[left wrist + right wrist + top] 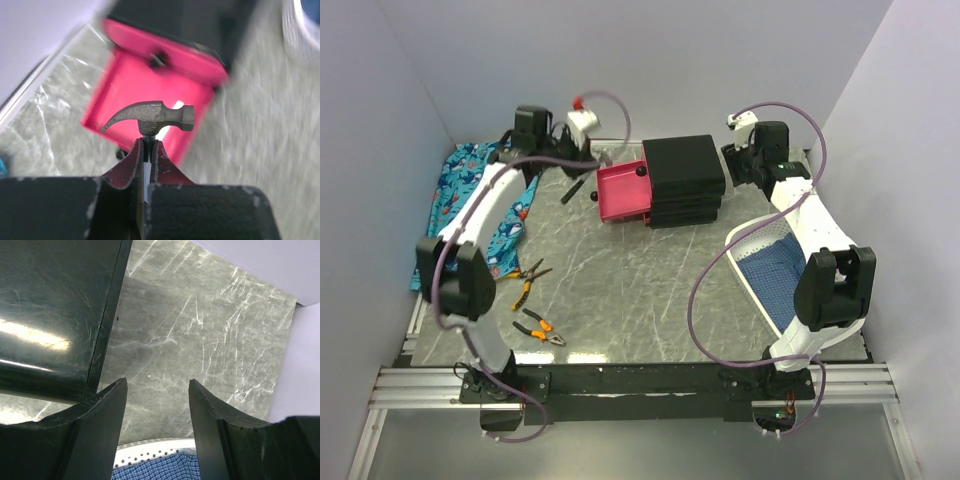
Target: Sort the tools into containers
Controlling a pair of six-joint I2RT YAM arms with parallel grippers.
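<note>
I have my left fingers [128, 167] clamped on the hammer [150, 116] just under its head, the open pink drawer [145, 80] right beyond it, while my right fingers [100, 432] gape wide over the table [200, 330] beside the cabinet [50, 310].

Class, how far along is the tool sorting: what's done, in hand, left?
Done: one pink drawer stands open, seemingly empty. In hand: the left claw is shut on the hammer, before that drawer. Left: two pairs of pliers lie on the table; the right claw is open.
</note>
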